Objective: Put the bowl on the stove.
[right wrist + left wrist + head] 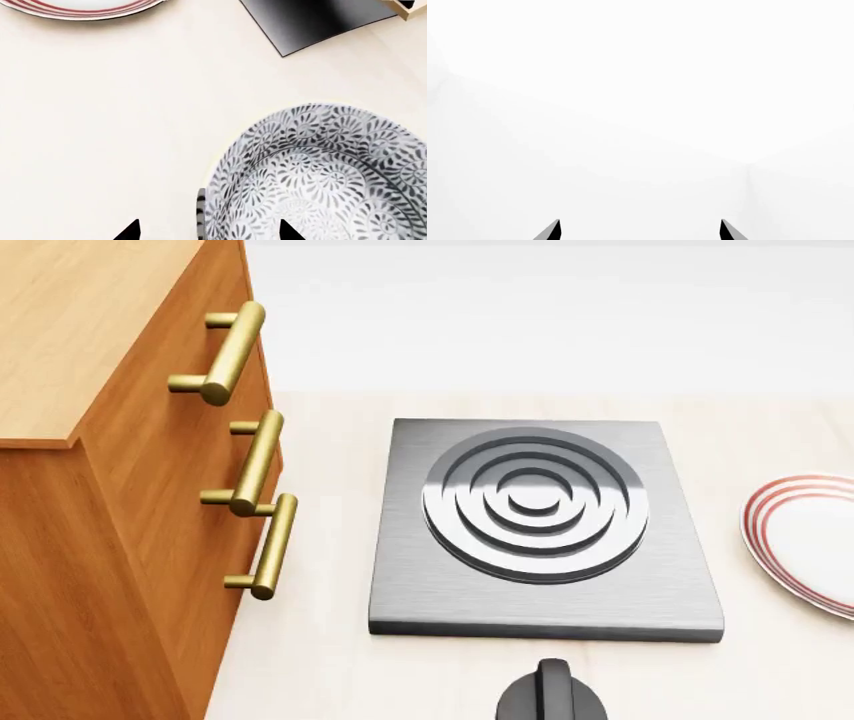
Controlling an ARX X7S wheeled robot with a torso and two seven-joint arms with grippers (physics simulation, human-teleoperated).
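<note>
The bowl (pixel 327 175), white with a fine grey-blue floral pattern, sits on the pale counter in the right wrist view. It is out of the head view. My right gripper (pixel 210 231) is open, with its jaws either side of the bowl's near rim, one fingertip (pixel 132 231) outside the bowl and the other over the inside. The stove (pixel 541 525), a dark grey square slab with ring burner, lies mid-counter in the head view; its corner (pixel 313 20) shows beyond the bowl. My left gripper (pixel 640 231) is open and empty and faces only plain white.
A white plate with red rim rings (pixel 807 540) lies right of the stove and also shows in the right wrist view (pixel 87 7). A black round knob (pixel 550 695) sits in front of the stove. A wooden cabinet with brass handles (pixel 120 490) stands at the left.
</note>
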